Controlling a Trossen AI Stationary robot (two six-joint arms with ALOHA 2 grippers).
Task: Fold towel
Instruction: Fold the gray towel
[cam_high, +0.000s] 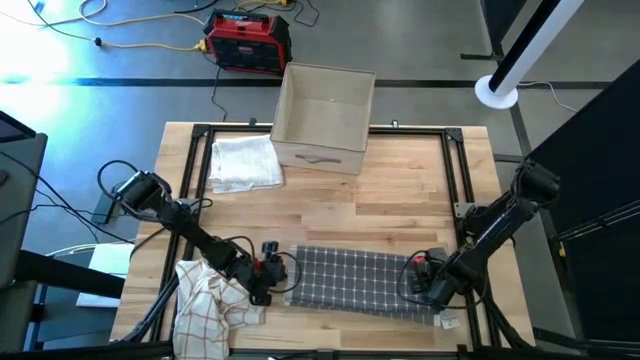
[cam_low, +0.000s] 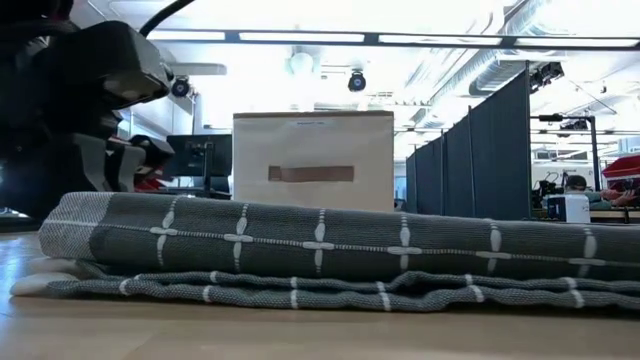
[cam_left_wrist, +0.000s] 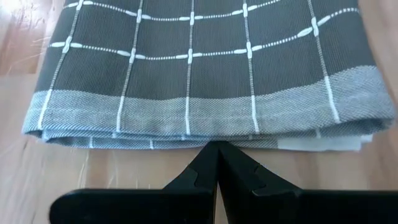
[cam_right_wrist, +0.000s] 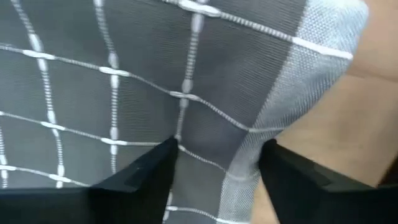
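Observation:
A grey towel with a white grid (cam_high: 360, 280) lies folded in several layers on the wooden table near its front edge; it also fills the low view (cam_low: 330, 250). My left gripper (cam_left_wrist: 216, 149) is shut, with its tips right at the towel's left end (cam_left_wrist: 199, 127). It also shows in the high view (cam_high: 282, 276). My right gripper (cam_right_wrist: 217, 152) is open over the towel's right end, one finger over the grid and the other beside the light grey band (cam_right_wrist: 292, 93). The high view shows it there too (cam_high: 425, 282). My left gripper's shut fingertips (cam_left_wrist: 214, 152) stand level at the folded left edge (cam_left_wrist: 205, 138), low by the table; I cannot tell whether they touch it. My right gripper's open fingers (cam_right_wrist: 163, 158) slant down over the towel's top layer near its right end; I cannot tell whether they touch.
A beige fabric box (cam_high: 322, 118) stands at the table's far edge, with a folded white towel (cam_high: 243, 162) to its left. A crumpled cream towel with red checks (cam_high: 205, 305) lies at the front left. A black metal frame (cam_high: 195, 180) borders the table.

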